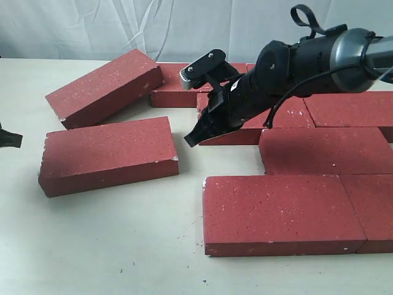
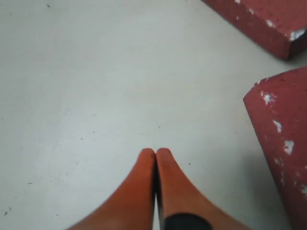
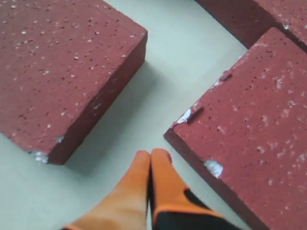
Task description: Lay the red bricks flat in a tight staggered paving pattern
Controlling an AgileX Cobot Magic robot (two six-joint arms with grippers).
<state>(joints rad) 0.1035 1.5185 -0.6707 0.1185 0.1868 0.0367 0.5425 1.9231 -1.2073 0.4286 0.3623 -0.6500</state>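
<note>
Several red bricks lie on the pale table. On the right, laid flat and close together, are a front brick [image 1: 282, 212], a middle one [image 1: 325, 150] and a back one [image 1: 350, 107]. A loose brick [image 1: 107, 155] lies flat at the left. Behind it a tilted brick [image 1: 104, 86] leans on another [image 1: 175, 95]. My right gripper [image 1: 191, 140] is shut and empty, its tips well above the gap between the loose brick [image 3: 62, 67] and a brick's corner [image 3: 249, 134]. The left gripper [image 2: 155, 152] is shut and empty over bare table, near a brick corner [image 2: 283, 143].
The right arm [image 1: 288, 67] reaches in from the upper right, over the back bricks. A white curtain [image 1: 92, 24] hangs behind the table. Only the tip of the left gripper [image 1: 9, 138] shows at the left edge. Bare tabletop [image 1: 110, 246] runs along the front left.
</note>
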